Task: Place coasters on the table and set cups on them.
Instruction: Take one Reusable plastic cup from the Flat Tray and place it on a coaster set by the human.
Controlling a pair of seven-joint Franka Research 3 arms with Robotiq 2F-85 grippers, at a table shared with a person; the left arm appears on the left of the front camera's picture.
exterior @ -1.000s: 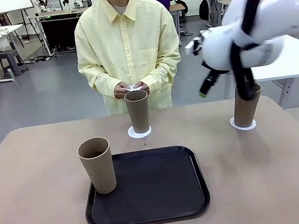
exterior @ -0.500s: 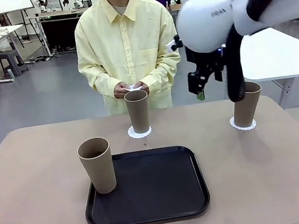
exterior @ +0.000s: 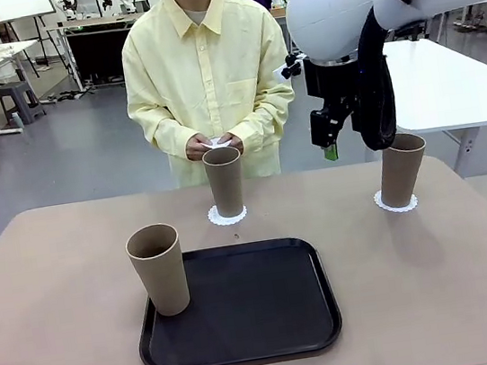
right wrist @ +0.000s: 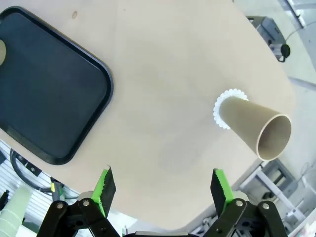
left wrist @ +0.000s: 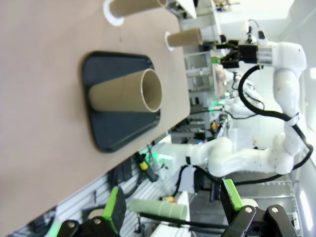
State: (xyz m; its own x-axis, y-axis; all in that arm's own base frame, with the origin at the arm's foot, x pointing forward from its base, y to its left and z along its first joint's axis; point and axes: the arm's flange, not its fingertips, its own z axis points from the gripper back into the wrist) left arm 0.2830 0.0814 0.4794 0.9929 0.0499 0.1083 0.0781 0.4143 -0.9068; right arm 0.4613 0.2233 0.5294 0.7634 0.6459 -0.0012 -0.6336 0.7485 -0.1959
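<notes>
Three tan cups stand on the beige table [exterior: 51,300]. One cup [exterior: 224,181] rests on a white lacy coaster [exterior: 227,215] in front of the person. A second cup [exterior: 401,169] sits on a coaster [exterior: 396,204] at the right, also seen from above as cup [right wrist: 254,129] and coaster [right wrist: 220,107]. The third cup [exterior: 158,269] stands on the left edge of the black tray [exterior: 251,304]. My right gripper [exterior: 327,142] hangs open in the air, up and left of the right cup, holding nothing. My left gripper [left wrist: 173,207] is open and far from the tray cup [left wrist: 126,91].
The person stands at the far side with both hands [exterior: 213,143] together around something small and white. A white table [exterior: 457,89] stands behind at the right. The right arm's bulk [exterior: 363,2] fills the upper right.
The right arm has lifted up and back from the right cup, which now stands free on its coaster. The cups, the tray and the person have not moved.
</notes>
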